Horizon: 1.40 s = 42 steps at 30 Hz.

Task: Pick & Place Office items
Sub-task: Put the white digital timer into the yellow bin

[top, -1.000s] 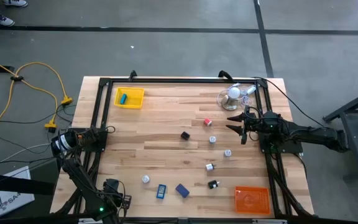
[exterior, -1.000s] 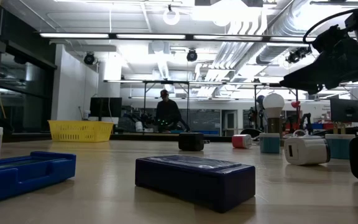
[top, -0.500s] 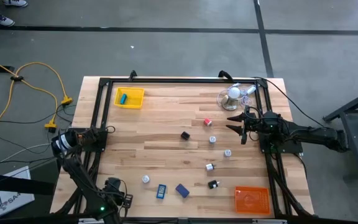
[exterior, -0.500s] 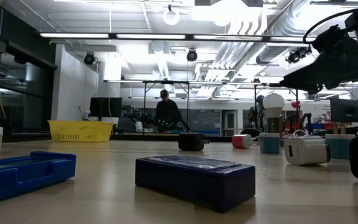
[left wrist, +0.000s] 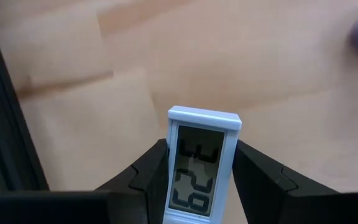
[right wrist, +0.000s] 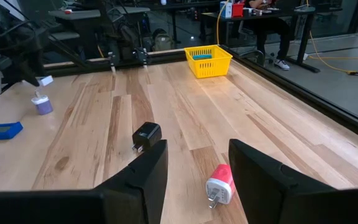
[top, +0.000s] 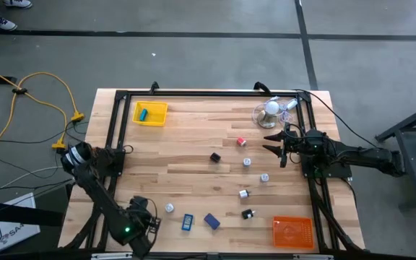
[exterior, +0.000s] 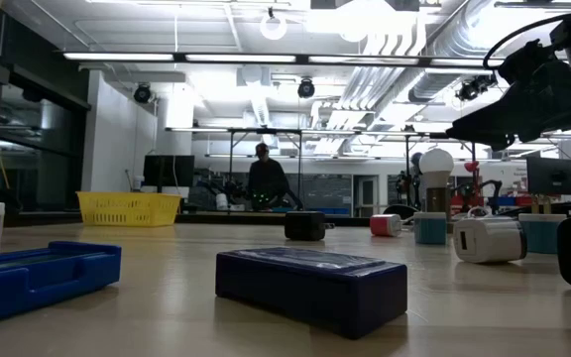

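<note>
Nine small office items lie loose on the wooden table (top: 193,155), seen from above: one red-and-white plug (top: 241,142) near the centre's 1 o'clock, one black charger cube (top: 215,157) at the centre, three small silver-white bits (top: 247,162) (top: 264,177) (top: 243,193) strung toward 4 o'clock, one black bit (top: 248,214) at 5 o'clock, one dark blue block (top: 211,221) and one blue tray-like piece (top: 187,222) at 6 o'clock, and one small white-topped cup (top: 169,208) at 7 o'clock. A tenth item, a pale blue-white digital clock (left wrist: 199,168) with a segmented display, sits clamped upright between the left gripper (left wrist: 199,186) fingers, which press against its two long sides; that gripper is at the table's 7 o'clock edge. There are two trays: the yellow tray (top: 151,113) at 11 o'clock holds one teal stick (top: 143,113), and the orange tray (top: 293,232) at 5 o'clock looks bare inside. One white ball-shaped object (top: 271,108) with a clear wiry tangle sits at 1 o'clock. The right gripper (top: 275,144) hovers at 2 o'clock, just beside the red-and-white plug, its jaws parted and gripping nothing. In the low view, a person (exterior: 266,177) stands in the room beyond the table.
</note>
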Tool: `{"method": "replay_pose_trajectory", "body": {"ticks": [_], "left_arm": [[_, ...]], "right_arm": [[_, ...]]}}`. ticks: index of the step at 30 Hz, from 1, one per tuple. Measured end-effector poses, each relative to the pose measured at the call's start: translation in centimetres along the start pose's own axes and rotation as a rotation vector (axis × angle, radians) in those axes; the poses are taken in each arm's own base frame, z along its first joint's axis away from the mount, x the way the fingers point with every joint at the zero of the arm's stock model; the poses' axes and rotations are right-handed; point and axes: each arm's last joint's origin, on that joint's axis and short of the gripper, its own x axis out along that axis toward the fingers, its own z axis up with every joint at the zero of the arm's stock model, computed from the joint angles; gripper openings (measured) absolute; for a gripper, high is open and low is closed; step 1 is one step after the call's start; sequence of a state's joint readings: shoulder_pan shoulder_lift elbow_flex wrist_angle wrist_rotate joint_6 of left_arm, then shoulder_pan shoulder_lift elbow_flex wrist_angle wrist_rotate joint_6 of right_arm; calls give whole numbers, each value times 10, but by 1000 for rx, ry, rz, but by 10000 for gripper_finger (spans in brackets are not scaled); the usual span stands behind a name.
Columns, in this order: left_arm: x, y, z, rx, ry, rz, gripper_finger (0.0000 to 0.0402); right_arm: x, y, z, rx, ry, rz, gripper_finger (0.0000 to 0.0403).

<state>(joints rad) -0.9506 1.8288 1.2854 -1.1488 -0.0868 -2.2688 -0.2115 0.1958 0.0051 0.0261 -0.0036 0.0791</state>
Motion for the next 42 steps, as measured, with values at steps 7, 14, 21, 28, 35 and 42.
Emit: {"method": "replay_pose_trajectory", "body": {"ticks": [7, 14, 21, 28, 35, 42], "left_arm": [[-14, -15, 47, 70, 2, 20, 145], [-17, -37, 114, 159, 8, 27, 145], [-9, -54, 183, 281, 31, 13, 145], [-4, -60, 234, 384, -18, -52, 145], [-11, -45, 287, 391, -60, -88, 145], [-17, -14, 341, 302, -81, -78, 145]], "right_arm": [[0, 0, 0, 0, 0, 0, 158], [0, 0, 0, 0, 0, 0, 158], [0, 0, 0, 0, 0, 0, 158], [0, 0, 0, 0, -1, 0, 158], [0, 0, 0, 0, -1, 0, 158], [0, 0, 0, 0, -1, 0, 158]]}}
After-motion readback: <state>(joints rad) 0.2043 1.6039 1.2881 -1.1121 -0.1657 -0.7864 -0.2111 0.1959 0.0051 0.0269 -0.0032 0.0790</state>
